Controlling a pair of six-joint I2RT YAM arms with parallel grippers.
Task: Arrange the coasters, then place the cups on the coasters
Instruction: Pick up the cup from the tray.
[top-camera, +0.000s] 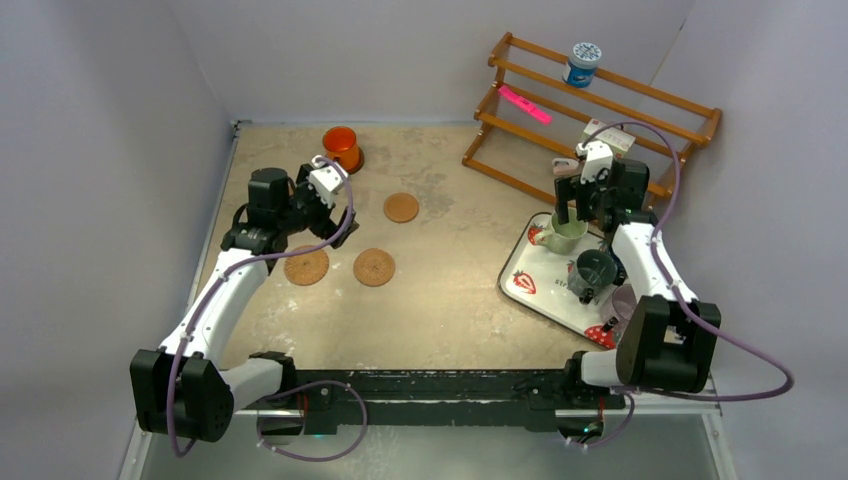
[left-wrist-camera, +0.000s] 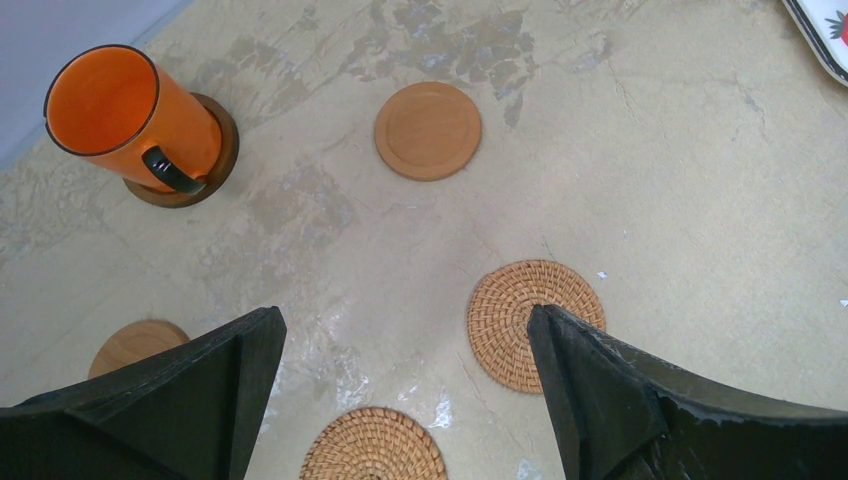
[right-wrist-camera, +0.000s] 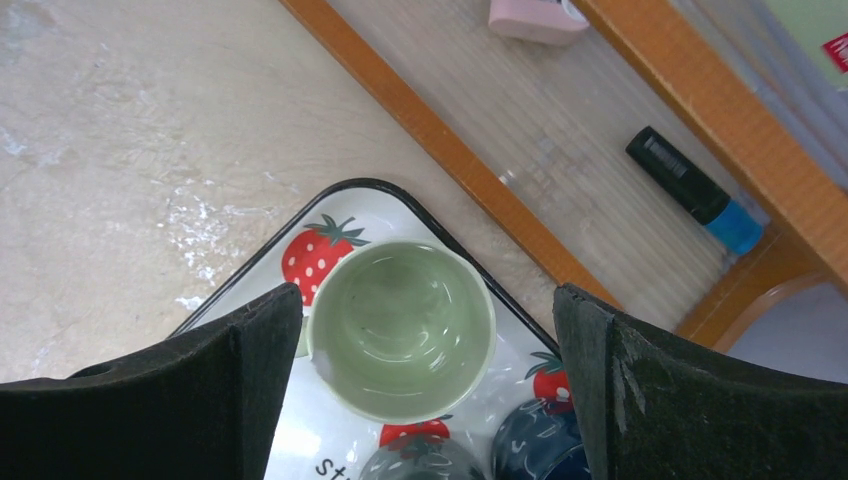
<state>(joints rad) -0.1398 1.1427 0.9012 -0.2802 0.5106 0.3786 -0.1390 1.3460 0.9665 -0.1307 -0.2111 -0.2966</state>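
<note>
Right hand spread wide, released, fingers flanking green cup on strawberry tray. Left hand released, empty, hovering over two woven coasters on counter. Beyond: plain coaster. Farthest: orange cup standing on dark coaster.

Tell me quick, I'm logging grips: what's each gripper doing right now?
Left gripper: open, holding nothing.
Right gripper: open, holding nothing, over the pale green cup.

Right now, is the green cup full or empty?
Empty: the right wrist view looks into the green cup, showing a bare bottom.
</note>
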